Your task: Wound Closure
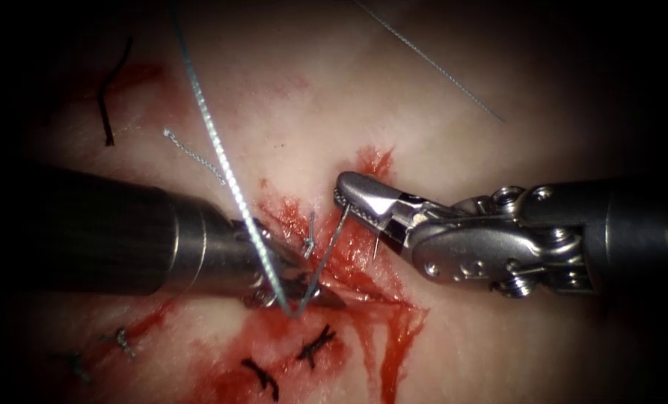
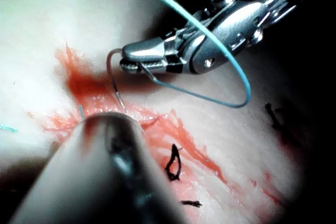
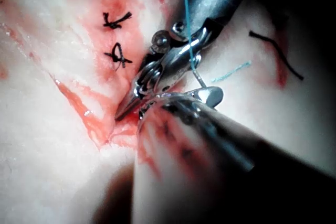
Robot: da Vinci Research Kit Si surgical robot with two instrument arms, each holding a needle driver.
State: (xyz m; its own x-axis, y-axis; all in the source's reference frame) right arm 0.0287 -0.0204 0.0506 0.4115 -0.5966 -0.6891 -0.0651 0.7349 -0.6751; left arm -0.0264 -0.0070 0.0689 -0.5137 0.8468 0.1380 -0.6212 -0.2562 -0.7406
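Endoscope | right claw (image 1: 342, 196) grips curved steel needle (image 1: 326, 251) | braided thread drapes over left claw (image 1: 326, 297) | tissue (image 1: 289, 97) glistening

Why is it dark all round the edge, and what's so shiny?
Endoscope view: light falls in the middle, edges are dark; glare on the right gripper. Left wrist view: it glints too, shut on the needle, whose tip is by the tissue. Right wrist view: thread drapes over the shiny left gripper.
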